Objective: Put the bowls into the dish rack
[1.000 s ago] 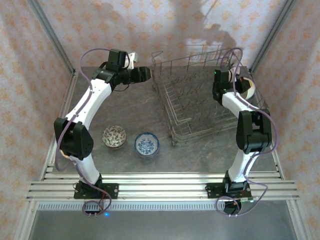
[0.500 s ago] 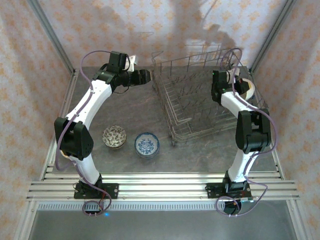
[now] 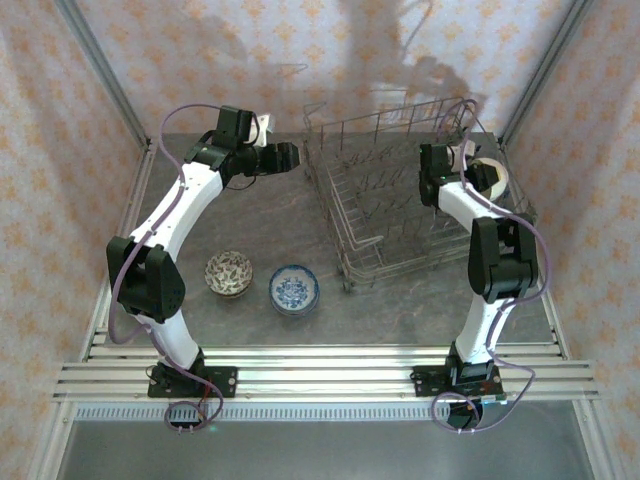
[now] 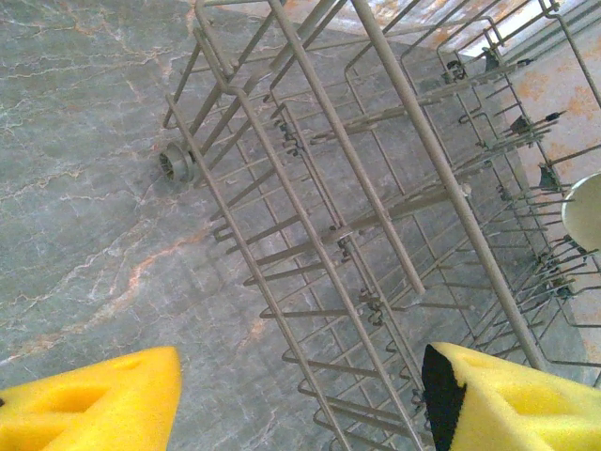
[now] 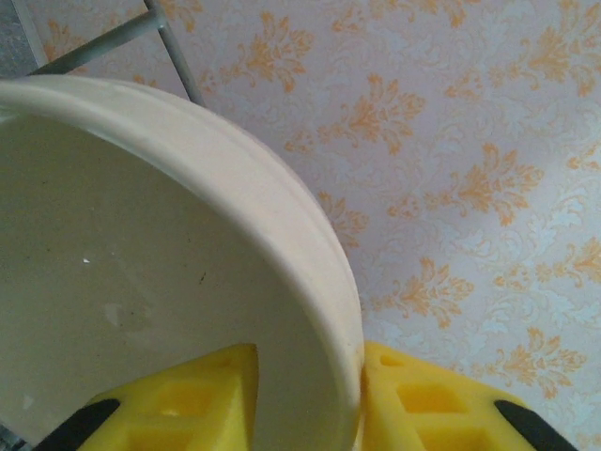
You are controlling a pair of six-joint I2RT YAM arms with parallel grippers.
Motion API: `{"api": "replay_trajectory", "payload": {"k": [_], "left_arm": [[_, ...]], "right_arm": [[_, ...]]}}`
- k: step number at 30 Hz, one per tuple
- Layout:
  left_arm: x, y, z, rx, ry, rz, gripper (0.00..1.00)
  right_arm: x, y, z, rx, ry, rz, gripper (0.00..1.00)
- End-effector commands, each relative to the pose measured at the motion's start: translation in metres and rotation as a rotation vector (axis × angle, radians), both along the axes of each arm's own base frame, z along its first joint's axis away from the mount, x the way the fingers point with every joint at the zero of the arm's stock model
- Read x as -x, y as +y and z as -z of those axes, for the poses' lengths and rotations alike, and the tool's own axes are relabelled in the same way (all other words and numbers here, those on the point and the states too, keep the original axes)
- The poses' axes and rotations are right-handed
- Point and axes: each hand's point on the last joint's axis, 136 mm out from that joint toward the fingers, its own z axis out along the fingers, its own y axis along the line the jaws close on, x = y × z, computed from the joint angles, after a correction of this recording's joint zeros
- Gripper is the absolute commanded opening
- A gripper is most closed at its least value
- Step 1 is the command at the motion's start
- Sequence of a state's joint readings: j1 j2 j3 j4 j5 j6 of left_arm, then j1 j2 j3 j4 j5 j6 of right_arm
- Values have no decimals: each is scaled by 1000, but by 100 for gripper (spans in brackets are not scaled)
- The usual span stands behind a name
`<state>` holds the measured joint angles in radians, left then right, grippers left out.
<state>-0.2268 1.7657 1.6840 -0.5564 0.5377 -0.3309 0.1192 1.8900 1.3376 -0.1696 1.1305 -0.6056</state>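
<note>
Grey wire rack: rectangular, tall-sided, upright tines; set at the far right corner of the marbled table.
Cream bowl: smooth, round, tipped on edge at the rack's right side.
Right gripper: yellow foam pads placed either side of the cream rim; whether it is clamped cannot be told.
Left gripper: spread wide, nothing held, beside the rack's left wall.
Brown-and-white bowl, blue bowl: patterned, upright, side by side toward the near edge.

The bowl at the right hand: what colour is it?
The bowl is plain cream; right wrist view.
</note>
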Motion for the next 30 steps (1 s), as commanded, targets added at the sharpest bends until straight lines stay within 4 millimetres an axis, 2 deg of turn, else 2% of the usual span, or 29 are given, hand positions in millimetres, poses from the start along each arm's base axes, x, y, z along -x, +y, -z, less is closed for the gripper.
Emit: {"api": "replay_trajectory", "payload": {"k": [1, 7, 15, 17, 30], "left_arm": [[0, 8, -19, -5, -55, -24, 70], [-3, 9, -20, -1, -55, -34, 70], [-6, 9, -20, 0, -53, -45, 70], [-7, 8, -19, 4, -51, -47, 70], [-14, 5, -17, 37, -46, -61, 68]], "right_arm": [[-6, 3, 40, -63, 115, -40, 33], [-10, 3, 43, -80, 112, -28, 41], [-5, 4, 42, -88, 109, -7, 43], [-4, 4, 43, -95, 113, -7, 47], [0, 15, 29, -121, 82, -20, 47]]}}
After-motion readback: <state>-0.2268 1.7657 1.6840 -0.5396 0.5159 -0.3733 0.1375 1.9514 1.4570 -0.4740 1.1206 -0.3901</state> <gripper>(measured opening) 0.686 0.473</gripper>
